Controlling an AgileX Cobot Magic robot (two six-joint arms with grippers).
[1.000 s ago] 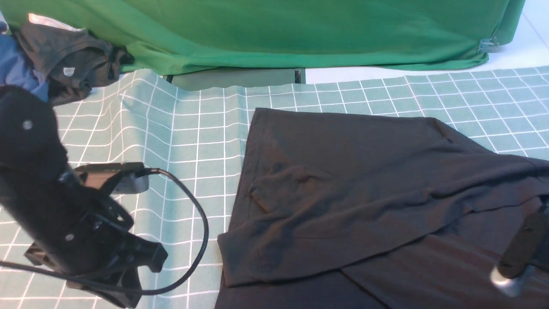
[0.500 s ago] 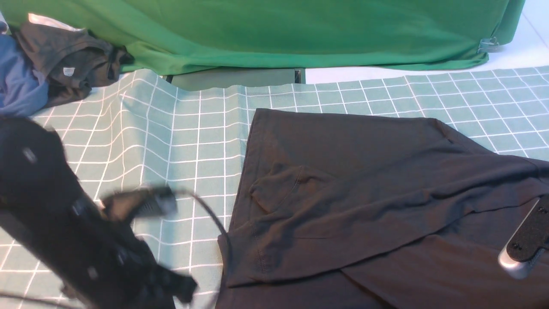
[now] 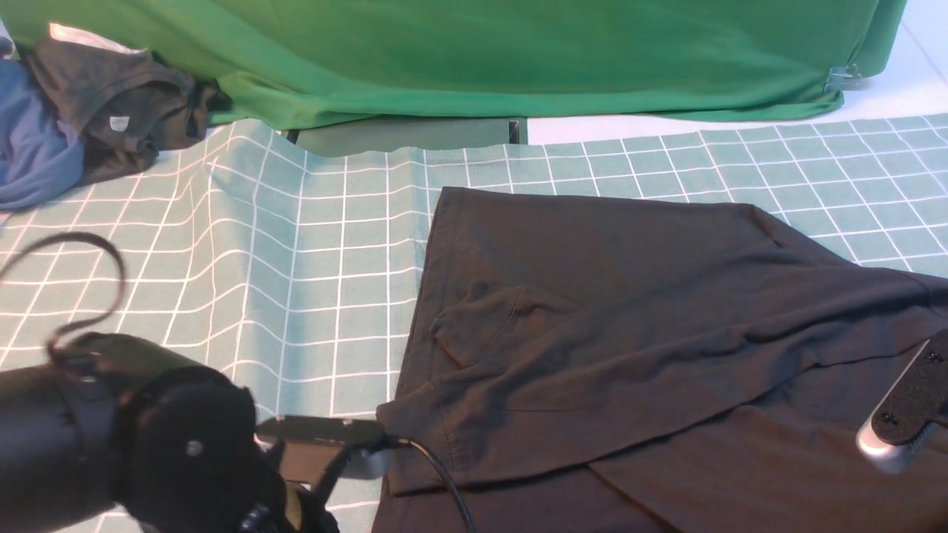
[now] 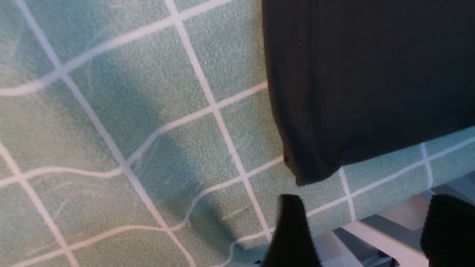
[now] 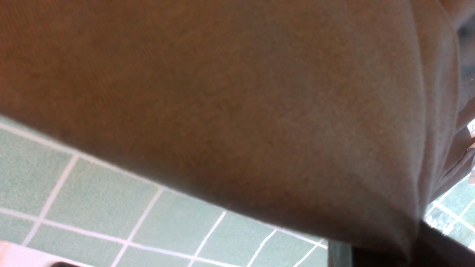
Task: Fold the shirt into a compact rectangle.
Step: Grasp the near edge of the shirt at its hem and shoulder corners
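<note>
The left fingers (image 4: pixel 293 230) stand apart with nothing between them, just short of the shirt (image 3: pixel 592 318). Its hemmed corner lies at about their 2 o'clock and does not touch them. The right fingers (image 5: pixel 441 254) are together. Dark fabric runs right up to them, but whether any is pinched cannot be told. The black shirt sprawls over the green-checked surface (image 3: pixel 296 244) from centre to 4 o'clock, one flap folded diagonally across it, with a small rumpled fold on top.
</note>
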